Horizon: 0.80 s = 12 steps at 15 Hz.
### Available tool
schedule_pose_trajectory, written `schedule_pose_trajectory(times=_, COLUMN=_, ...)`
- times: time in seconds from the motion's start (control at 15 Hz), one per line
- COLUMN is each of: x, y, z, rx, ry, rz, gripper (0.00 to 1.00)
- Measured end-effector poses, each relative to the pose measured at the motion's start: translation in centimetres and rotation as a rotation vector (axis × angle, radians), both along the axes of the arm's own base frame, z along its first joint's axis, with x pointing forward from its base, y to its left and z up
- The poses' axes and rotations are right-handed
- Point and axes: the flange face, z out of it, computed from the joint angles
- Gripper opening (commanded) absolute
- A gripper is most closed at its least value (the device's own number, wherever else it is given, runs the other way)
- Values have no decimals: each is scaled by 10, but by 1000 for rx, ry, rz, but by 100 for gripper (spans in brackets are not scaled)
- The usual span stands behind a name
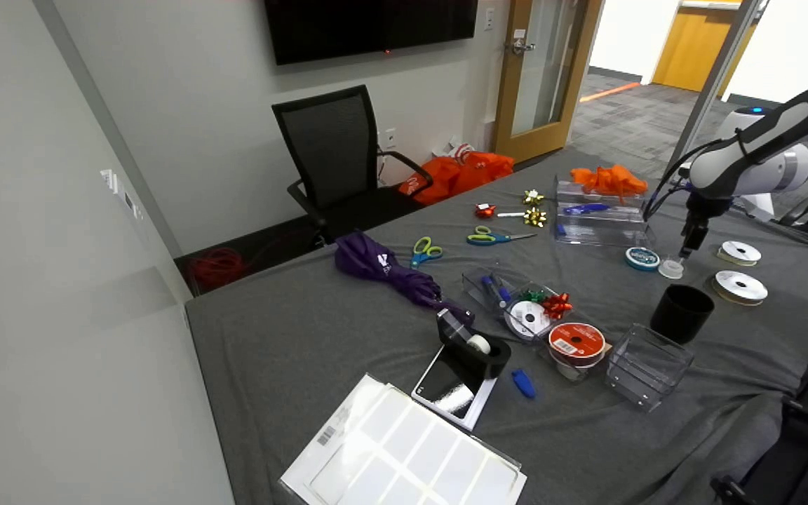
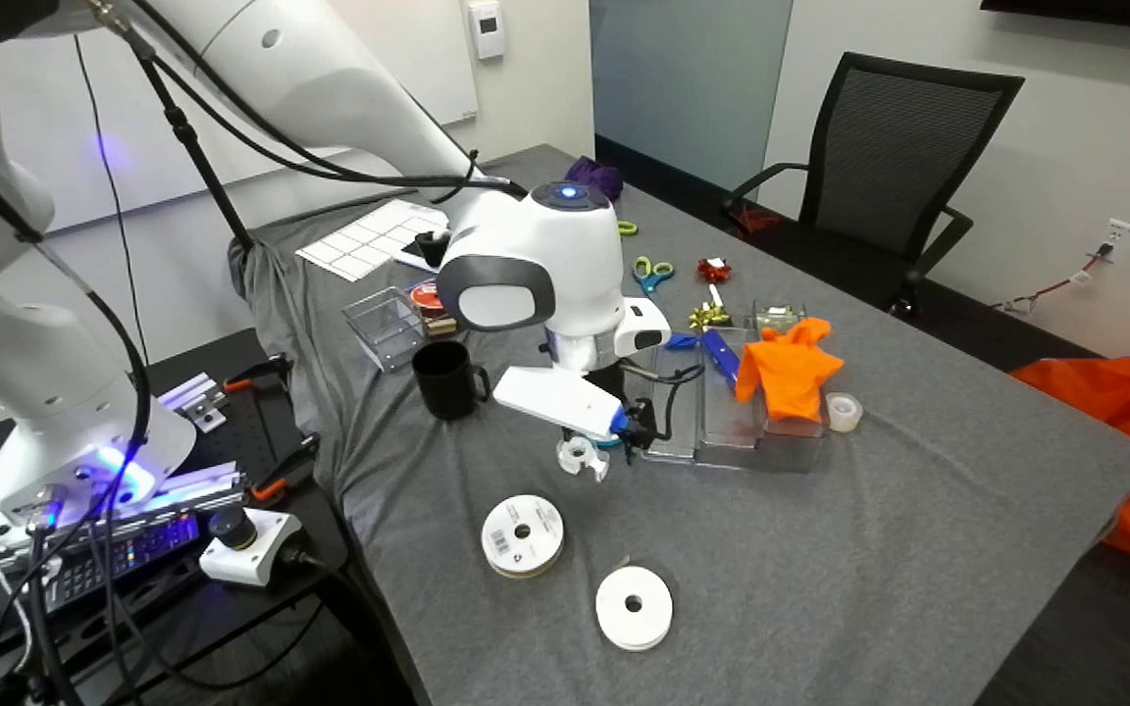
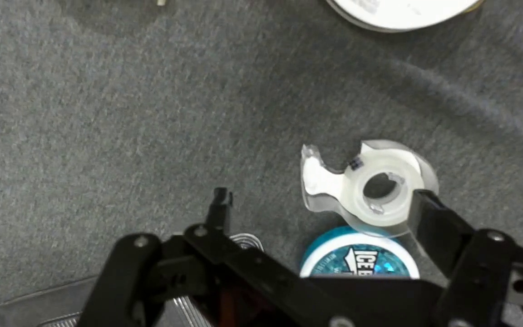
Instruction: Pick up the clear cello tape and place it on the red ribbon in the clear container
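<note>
Across grey surface (image 1: pixel 285 337), right at clear cello tape (image 3: pixel 354 191) with end effector (image 3: pixel 323 198) spread wide! Spotting blue puck (image 3: pixel 359 260) just beside tape, red ribbon (image 1: pixel 588 337) well apart from it.

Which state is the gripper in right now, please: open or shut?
Open: in the wrist view, the gripper has its fingers set well apart, with cloth and much of the tape showing between them.

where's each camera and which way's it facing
In an exterior view: high near white label sheets, facing along the grey tablecloth; white robot arm shows.
In an exterior view: high near flat white spools, facing across the tablecloth; arm, white base show.
Wrist view: above the clear plastic tape dispenser, facing down; black gripper shows.
In both exterior views: black mesh chair.
</note>
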Motion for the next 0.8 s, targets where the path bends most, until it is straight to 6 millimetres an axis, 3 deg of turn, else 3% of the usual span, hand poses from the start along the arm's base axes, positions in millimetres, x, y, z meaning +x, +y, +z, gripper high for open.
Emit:
schedule_pose_trajectory(times=0.27, x=-2, y=-22, z=-3, rx=7, ry=3, rz=-5, gripper=100)
schedule_pose_trajectory(times=0.6, x=8, y=-26, z=-16, rx=22, ry=25, rz=-11, gripper=94)
schedule_pose_trajectory(times=0.73, x=13, y=-25, z=-22, rx=37, ry=39, rz=-13, gripper=76)
schedule_pose_trajectory(times=0.8, x=15, y=-24, z=-23, rx=44, ry=43, rz=-14, gripper=72)
